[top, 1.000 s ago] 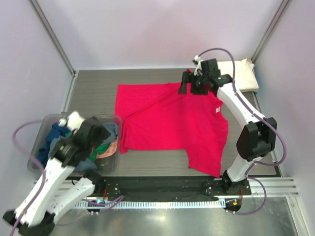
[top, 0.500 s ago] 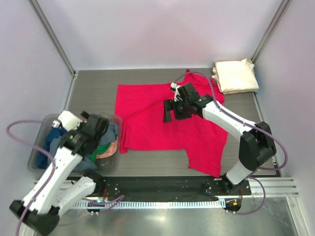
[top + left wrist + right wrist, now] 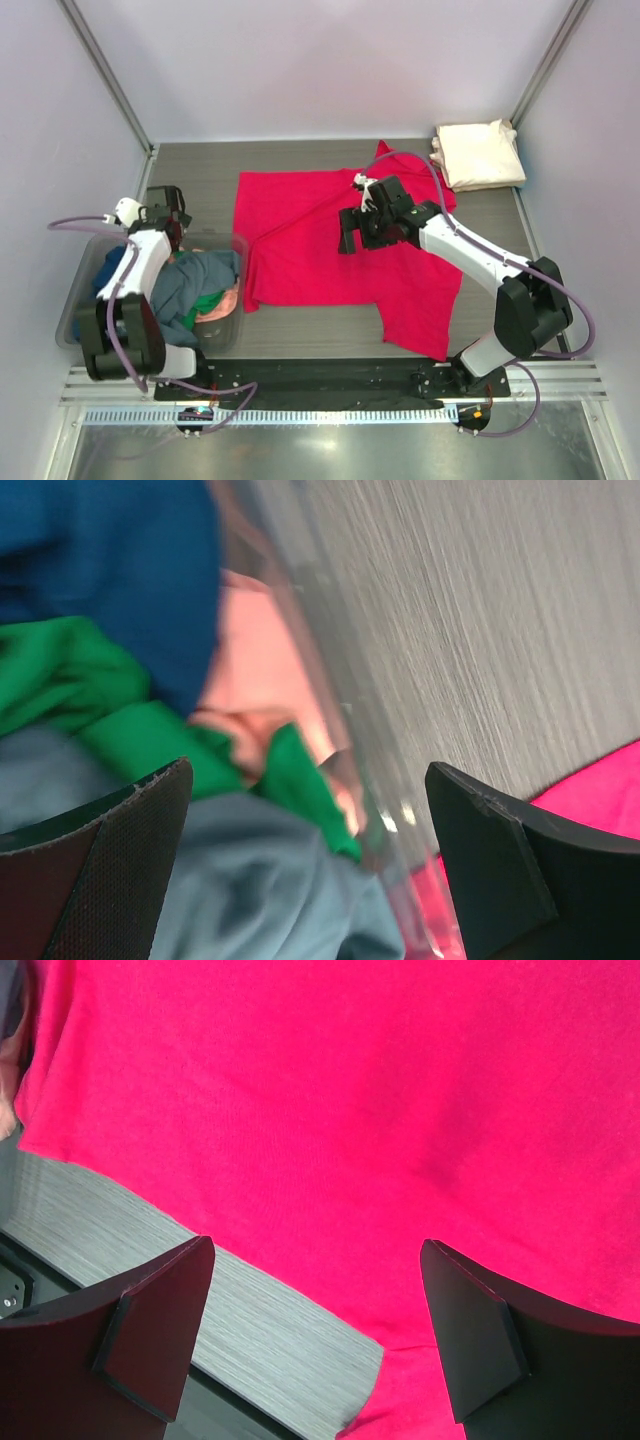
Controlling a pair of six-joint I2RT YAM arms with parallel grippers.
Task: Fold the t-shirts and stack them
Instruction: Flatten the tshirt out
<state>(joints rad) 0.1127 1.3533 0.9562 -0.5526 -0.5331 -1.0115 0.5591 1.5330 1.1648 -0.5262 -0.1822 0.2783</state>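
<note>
Two claws stand open, both empty. My right gripper (image 3: 352, 232) hovers, jaws wide apart, directly over the middle of the bright red cloth t-shirt (image 3: 320, 262), so that arm is nearer. The shirt lies spread flat with one diagonal crease, long axis hem-to-collar, left to right. Off its hem edge my left gripper (image 3: 305, 860), jaws apart, hangs above a clear plastic bin (image 3: 72, 300) of crumpled shirts (image 3: 195, 285). Past its collar corner sits a folded cream-white shirt (image 3: 482, 153).

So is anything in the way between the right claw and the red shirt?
No, nothing visible. The right gripper hangs open right above the red t-shirt, with only air between them.
</note>
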